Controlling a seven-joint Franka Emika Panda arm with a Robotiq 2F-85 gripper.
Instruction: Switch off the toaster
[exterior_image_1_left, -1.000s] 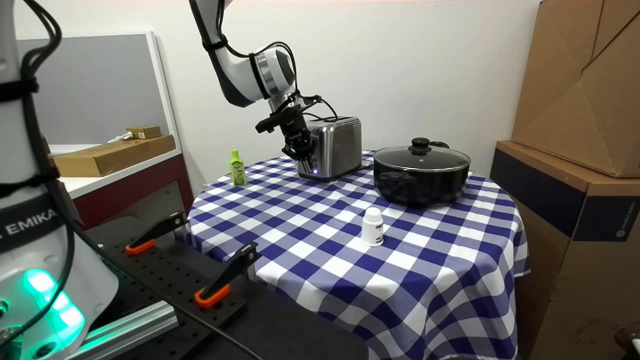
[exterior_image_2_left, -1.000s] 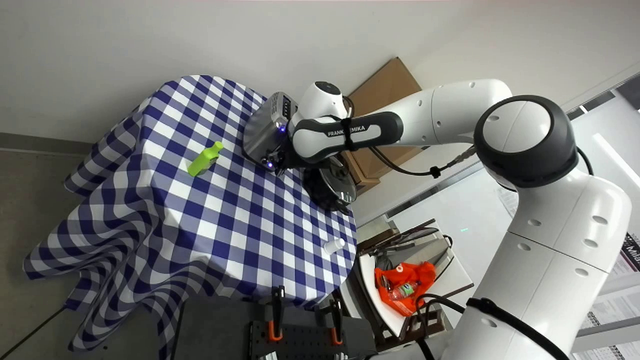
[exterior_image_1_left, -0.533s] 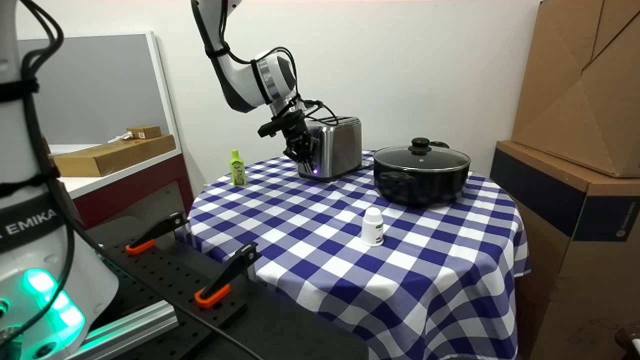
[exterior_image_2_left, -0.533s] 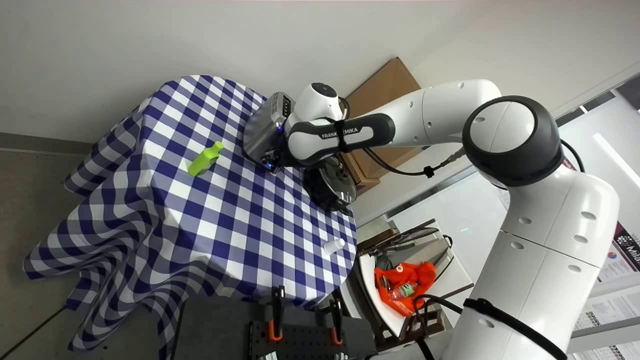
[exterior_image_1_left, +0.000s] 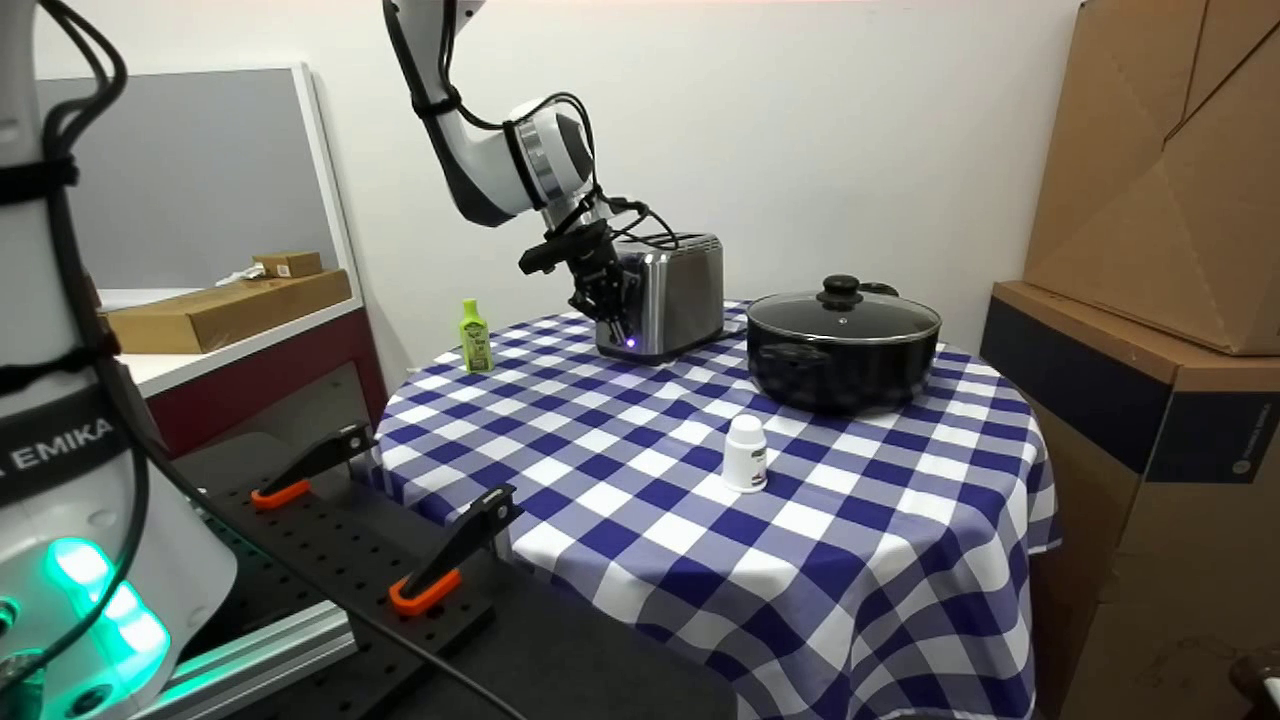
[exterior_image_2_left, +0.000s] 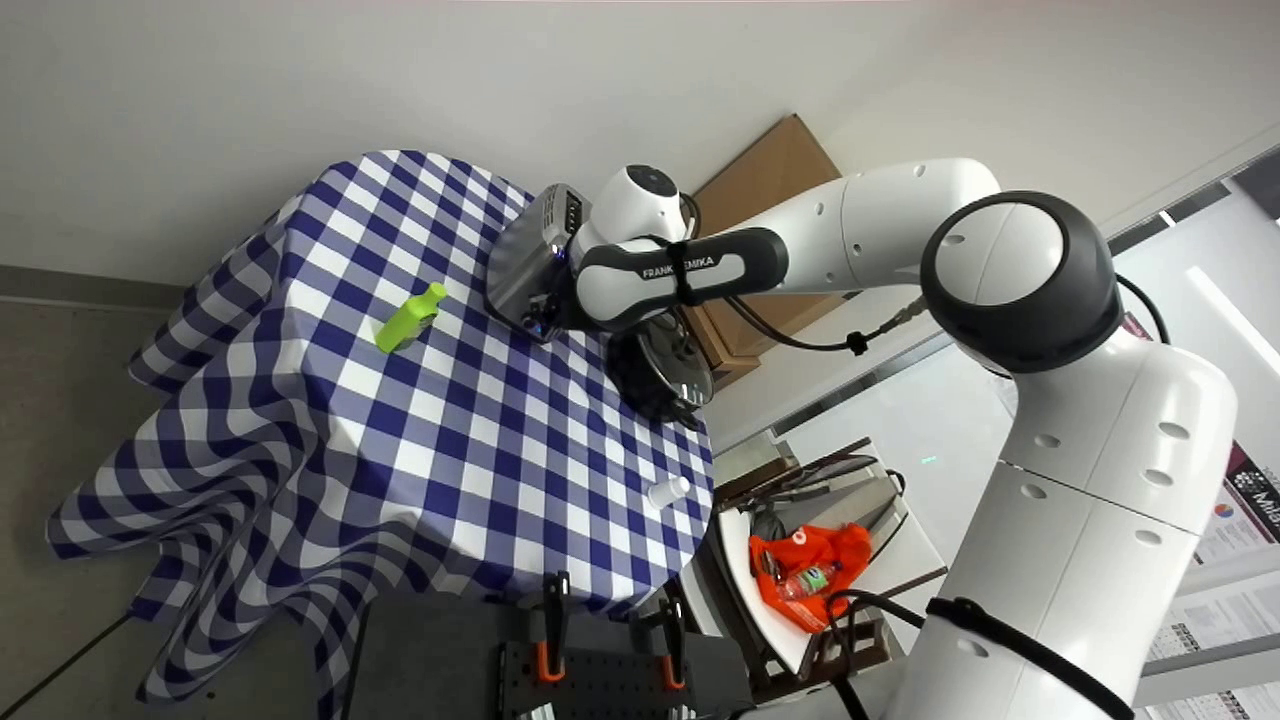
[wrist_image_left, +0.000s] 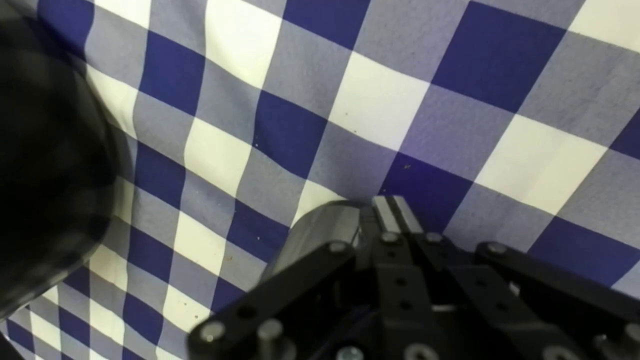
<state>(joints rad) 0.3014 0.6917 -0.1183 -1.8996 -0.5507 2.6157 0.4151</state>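
Note:
The silver toaster (exterior_image_1_left: 690, 295) stands upright at the back of the checkered table. It also shows in another exterior view (exterior_image_2_left: 522, 255) and partly in the wrist view (wrist_image_left: 320, 230). My gripper (exterior_image_1_left: 620, 333) points down at the toaster's end panel, with its fingertips low and close to it. Contact cannot be told. A small violet light (exterior_image_1_left: 631, 342) glows near the tips. In the wrist view the gripper (wrist_image_left: 397, 212) has its fingertips together with nothing between them, just right of the toaster's side. The gripper and arm hide most of the end panel and its controls.
A black lidded pot (exterior_image_1_left: 845, 350) stands beside the toaster and at the wrist view's left (wrist_image_left: 45, 165). A green bottle (exterior_image_1_left: 476, 338) and a white bottle (exterior_image_1_left: 745, 455) stand on the checkered cloth (exterior_image_1_left: 620, 440). Cardboard boxes (exterior_image_1_left: 1150, 180) are stacked at the side.
The arm has shifted slightly toward the toaster, mostly in the first half second, and is nearly still since. The bluish light by the gripper looks dimmer in an exterior view. The toaster has not moved.

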